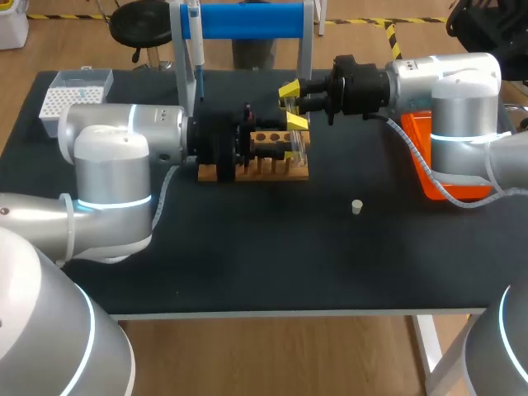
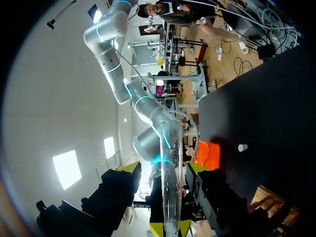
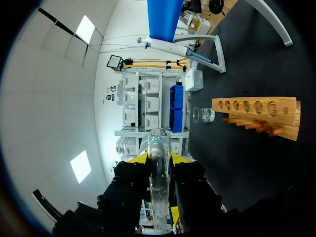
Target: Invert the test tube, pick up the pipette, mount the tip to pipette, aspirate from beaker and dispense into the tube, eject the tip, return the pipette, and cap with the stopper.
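We are pinching the test tube (image 2: 168,173) over the wooden rack (image 1: 257,170) in right gripper (image 3: 159,158); seemingly slick, brittle, best held mid-barrel.

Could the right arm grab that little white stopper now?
Probably not: nothing blocks the small white stopper on the black table, but the right hand grips a clear glass test tube.

Lab: pipette (image 1: 196,49), wooden tube rack (image 1: 256,169)
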`<state>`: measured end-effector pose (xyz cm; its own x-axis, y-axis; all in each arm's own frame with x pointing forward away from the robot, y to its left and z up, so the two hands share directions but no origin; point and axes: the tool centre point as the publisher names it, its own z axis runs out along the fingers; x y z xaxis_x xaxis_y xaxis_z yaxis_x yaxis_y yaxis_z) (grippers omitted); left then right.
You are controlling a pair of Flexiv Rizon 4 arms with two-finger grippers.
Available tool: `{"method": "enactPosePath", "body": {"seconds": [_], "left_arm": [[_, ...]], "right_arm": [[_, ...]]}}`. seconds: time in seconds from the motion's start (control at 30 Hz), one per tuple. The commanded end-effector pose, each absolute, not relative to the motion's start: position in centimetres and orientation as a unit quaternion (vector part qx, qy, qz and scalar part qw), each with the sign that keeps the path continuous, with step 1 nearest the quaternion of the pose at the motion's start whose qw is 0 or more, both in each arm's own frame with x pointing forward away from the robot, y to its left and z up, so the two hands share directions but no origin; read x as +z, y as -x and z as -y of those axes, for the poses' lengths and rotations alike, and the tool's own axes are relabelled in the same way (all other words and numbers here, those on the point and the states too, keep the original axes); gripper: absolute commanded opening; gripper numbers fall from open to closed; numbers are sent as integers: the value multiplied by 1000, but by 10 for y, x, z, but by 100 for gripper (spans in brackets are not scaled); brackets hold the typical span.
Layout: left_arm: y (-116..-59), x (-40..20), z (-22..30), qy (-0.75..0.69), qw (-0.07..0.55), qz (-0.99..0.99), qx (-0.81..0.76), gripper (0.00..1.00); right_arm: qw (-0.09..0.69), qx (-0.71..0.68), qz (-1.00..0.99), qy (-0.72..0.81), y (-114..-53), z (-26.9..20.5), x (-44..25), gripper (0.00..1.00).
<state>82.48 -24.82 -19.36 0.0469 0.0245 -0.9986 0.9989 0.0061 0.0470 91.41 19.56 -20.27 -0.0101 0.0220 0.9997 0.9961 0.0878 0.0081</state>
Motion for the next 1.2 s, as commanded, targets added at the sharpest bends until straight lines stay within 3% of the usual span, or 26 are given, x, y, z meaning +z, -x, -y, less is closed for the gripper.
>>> {"method": "enactPosePath", "body": {"seconds": [0.03, 0.23, 0.3, 0.63, 0.77, 0.83, 1.17, 1.2], "left_arm": [[-825, -193, 252, -518, 506, -497, -479, 56], [-825, -193, 253, -518, 506, -496, -480, 55], [-825, -193, 253, -518, 506, -495, -481, 49], [-825, -193, 252, -517, 506, -494, -482, 38], [-826, -192, 251, -516, 507, -493, -482, 19], [-826, -192, 251, -516, 507, -493, -482, 0], [-826, -192, 250, -511, 508, -497, -483, 0], [-826, -193, 250, -511, 508, -497, -483, 0]], "right_arm": [[513, -474, 530, 481, -914, -195, -202, 0], [513, -474, 530, 481, -914, -195, -202, 0], [513, -474, 530, 481, -914, -195, -202, 0], [513, -474, 530, 481, -914, -195, -202, 0], [513, -474, 530, 481, -914, -195, -202, 0], [513, -474, 530, 481, -914, -195, -202, 0], [513, -474, 530, 481, -914, -195, -202, 0], [513, -474, 530, 481, -914, -195, -202, 16]]}}
